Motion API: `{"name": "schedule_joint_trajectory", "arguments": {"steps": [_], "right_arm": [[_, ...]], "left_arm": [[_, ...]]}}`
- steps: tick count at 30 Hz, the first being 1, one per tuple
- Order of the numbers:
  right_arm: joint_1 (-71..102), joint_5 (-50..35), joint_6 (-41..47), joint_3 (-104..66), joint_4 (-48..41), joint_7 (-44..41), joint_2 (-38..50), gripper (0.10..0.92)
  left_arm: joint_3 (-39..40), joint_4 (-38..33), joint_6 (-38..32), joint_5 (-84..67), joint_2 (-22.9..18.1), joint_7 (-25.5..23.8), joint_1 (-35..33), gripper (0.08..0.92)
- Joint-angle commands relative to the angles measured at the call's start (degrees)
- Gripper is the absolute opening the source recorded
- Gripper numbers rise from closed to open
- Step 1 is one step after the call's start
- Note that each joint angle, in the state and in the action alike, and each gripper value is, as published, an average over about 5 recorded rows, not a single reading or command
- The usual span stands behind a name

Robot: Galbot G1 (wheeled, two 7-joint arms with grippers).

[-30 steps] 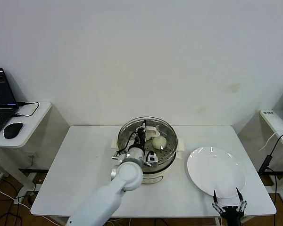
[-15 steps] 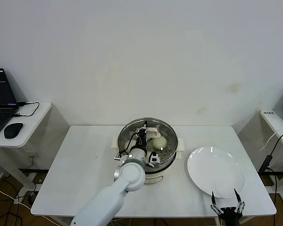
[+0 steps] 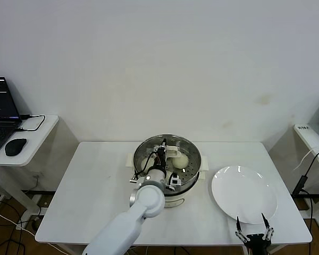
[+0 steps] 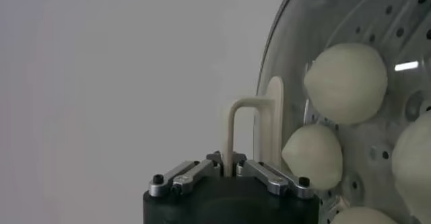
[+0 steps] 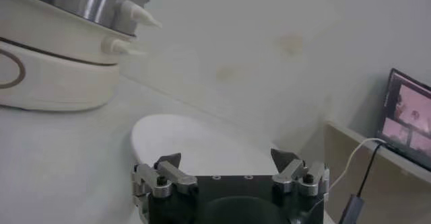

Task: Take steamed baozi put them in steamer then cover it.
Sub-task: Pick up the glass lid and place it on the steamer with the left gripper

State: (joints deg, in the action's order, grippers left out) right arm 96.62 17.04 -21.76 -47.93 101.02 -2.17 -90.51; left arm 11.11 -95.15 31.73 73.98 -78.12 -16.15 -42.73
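The steamer (image 3: 190, 181) stands at the table's middle, seen from the side as a steel pot on a cream base (image 5: 57, 77) in the right wrist view. The glass cover (image 3: 187, 150) lies over it. My left gripper (image 3: 161, 151) is above it, shut on the cover's cream handle (image 4: 232, 128). Several baozi show through the glass (image 4: 345, 83), (image 4: 312, 155), and one is plain in the head view (image 3: 181, 160). My right gripper (image 3: 253, 232) hangs open and holds nothing at the table's front edge, near the white plate (image 3: 243, 194).
The white plate (image 5: 195, 138) lies right of the steamer. A side table at the left carries a laptop (image 3: 1, 109) and a mouse (image 3: 15, 146). Another side table (image 3: 311, 135) with a cable stands at the right.
The left gripper and the cover have sunk slightly over the steamer. The right gripper has stayed at the table's front edge.
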Motion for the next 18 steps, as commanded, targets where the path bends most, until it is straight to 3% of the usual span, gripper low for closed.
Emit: {"name": "schedule_joint_trajectory", "arguments": {"steps": [1, 9, 18], "right_arm": [[-0.02, 0.05, -0.07, 0.23, -0.18, -0.04, 0.0, 0.823], [0.01, 0.38, 0.01, 0.65, -0.26, -0.05, 0.0, 0.823], [0.51, 0.07, -0.25, 0.63, -0.24, -0.16, 0.33, 0.823]], "left_arm": [[-0.37, -0.64, -0.47, 0.4, -0.41, 0.58, -0.2, 0.172], [-1.46, -9.06, -0.4, -0.78, 2.63, 0.84, -3.64, 0.389], [-5.99, -24.81, -3.54, -9.72, 9.51, 4.61, -19.19, 0.648]]}}
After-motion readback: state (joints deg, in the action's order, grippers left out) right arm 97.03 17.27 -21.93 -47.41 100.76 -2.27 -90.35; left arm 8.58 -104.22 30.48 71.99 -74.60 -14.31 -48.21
